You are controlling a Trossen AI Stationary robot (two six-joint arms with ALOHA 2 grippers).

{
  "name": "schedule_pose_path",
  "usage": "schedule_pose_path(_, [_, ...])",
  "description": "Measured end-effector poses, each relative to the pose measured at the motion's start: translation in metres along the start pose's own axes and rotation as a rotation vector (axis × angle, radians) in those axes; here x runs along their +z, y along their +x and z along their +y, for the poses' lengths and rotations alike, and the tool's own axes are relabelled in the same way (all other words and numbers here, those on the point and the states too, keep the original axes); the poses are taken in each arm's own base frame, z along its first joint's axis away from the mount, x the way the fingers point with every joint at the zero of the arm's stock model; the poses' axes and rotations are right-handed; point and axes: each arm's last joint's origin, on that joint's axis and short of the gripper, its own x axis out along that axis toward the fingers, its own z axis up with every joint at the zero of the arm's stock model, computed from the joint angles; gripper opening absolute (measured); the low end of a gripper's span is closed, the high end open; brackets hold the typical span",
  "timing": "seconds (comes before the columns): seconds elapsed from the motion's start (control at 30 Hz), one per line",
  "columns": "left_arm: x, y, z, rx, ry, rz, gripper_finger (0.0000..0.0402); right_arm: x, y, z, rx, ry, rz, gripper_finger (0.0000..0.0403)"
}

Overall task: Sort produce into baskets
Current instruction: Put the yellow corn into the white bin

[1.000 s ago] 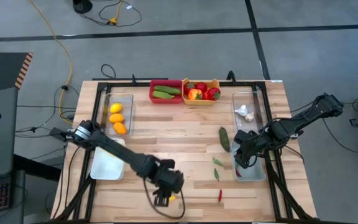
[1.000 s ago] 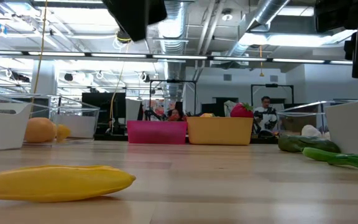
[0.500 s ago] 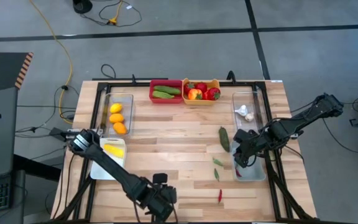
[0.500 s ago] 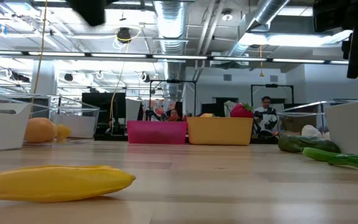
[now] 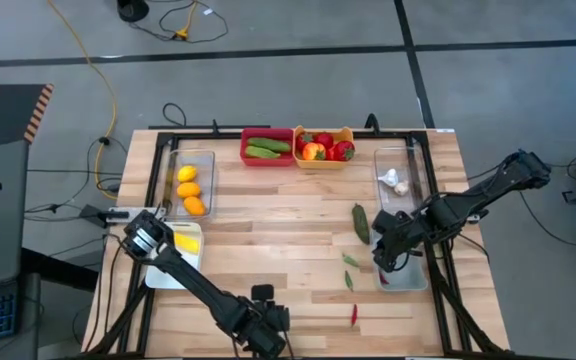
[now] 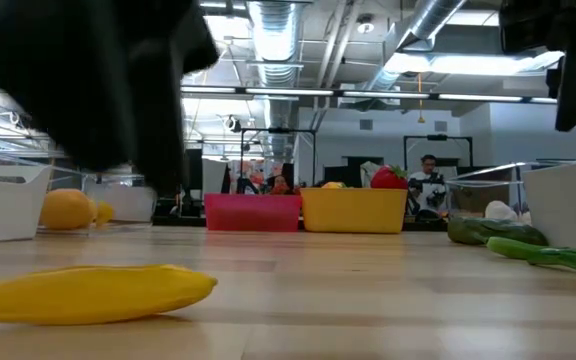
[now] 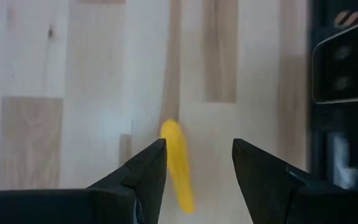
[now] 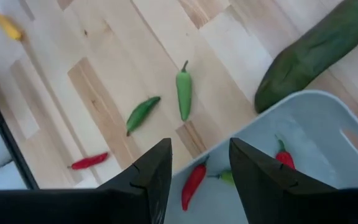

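My left gripper [image 5: 263,335] is open near the table's near edge, over a small yellow chili [image 7: 178,167] that lies flat on the wood [image 6: 88,293]. The chili shows between and ahead of the two fingers [image 7: 197,155], untouched. My right gripper [image 5: 388,255] is open and empty [image 8: 199,148] above the near right pale tray [image 5: 413,275], which holds red chilies [image 8: 193,180] and a green one. Two green chilies [image 5: 350,262] [image 5: 349,281], a red chili [image 5: 354,314] and a dark green cucumber [image 5: 361,222] lie on the table left of that tray.
At the far edge stand a red bin [image 5: 267,147] with cucumbers and an orange-yellow bin [image 5: 324,148] with red pieces. A clear tub [image 5: 190,185] holds orange and yellow fruit, another [image 5: 396,180] holds garlic. A pale tray [image 5: 173,262] at the left holds a yellow piece.
My left gripper has gone toward the table's near edge and down, coming large into the low view above the yellow chili. The chili has not moved. My right gripper has stayed over its tray.
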Motion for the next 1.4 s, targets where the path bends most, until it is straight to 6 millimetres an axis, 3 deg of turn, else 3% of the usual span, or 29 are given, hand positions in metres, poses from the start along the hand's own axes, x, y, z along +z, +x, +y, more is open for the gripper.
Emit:
schedule_pose_path(0.2, [-0.009,0.026,-0.001,0.043,0.014,0.045,0.0174,0.0,0.007,0.003,-0.02,-0.008,0.017,0.0187])
schedule_pose_path(0.47, [-0.006,0.027,0.006,0.103,-0.017,0.031,0.017,0.0,0.015,0.005,-0.048,-0.013,0.036,0.0187])
schedule_pose_path(0.73, [-0.01,0.039,0.004,0.051,-0.014,0.097,0.0138,0.0,0.017,0.006,-0.053,-0.013,0.04,0.0187])
schedule_pose_path(0.93, [-0.01,0.037,0.005,0.06,-0.013,0.091,0.0112,0.0,0.016,0.006,-0.049,-0.013,0.041,0.0187])
schedule_pose_path(1.2, [-0.009,0.036,0.005,0.042,-0.006,0.108,0.0033,0.0,0.016,0.008,-0.007,-0.011,0.078,0.0187])
schedule_pose_path(1.4, [-0.004,0.009,0.013,0.063,0.013,0.097,0.0007,0.002,0.016,0.013,0.044,-0.025,0.053,0.0187])
